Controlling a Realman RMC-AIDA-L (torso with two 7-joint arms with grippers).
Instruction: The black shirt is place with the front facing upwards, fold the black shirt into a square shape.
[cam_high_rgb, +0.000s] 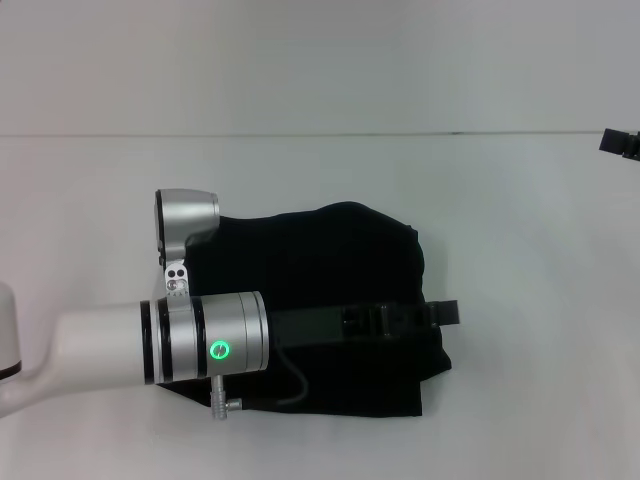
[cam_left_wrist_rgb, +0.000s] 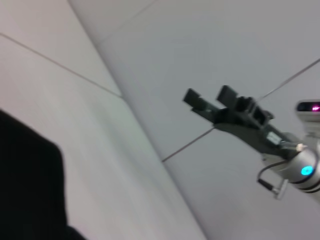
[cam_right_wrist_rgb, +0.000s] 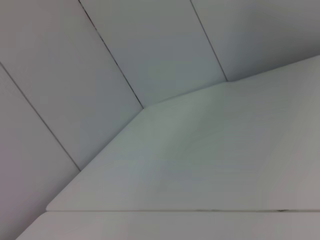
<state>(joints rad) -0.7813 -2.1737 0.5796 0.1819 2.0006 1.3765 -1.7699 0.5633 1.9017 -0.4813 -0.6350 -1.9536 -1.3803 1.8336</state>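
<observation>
we see the black shirt (cam_high_rgb: 330, 290) lying in a folded, roughly rectangular heap on the white desk (cam_high_rgb: 520, 300), nearer the front edge than the back edge and about midway between the side edges. its lettering is not visible. our left arm reaches across the shirt, and the left gripper (cam_high_rgb: 445, 313) sits at the shirt's right-hand edge, low over the cloth; its fingers are nearly closed, but we cannot tell whether they hold any fabric. the right gripper (cam_left_wrist_rgb: 207, 101) is off near the desk's right edge, well apart from the shirt, raised in the air with its two fingers (cam_left_wrist_rgb: 192, 97) spread apart and holding nothing. the right wrist view shows only bare desk and wall panels.
</observation>
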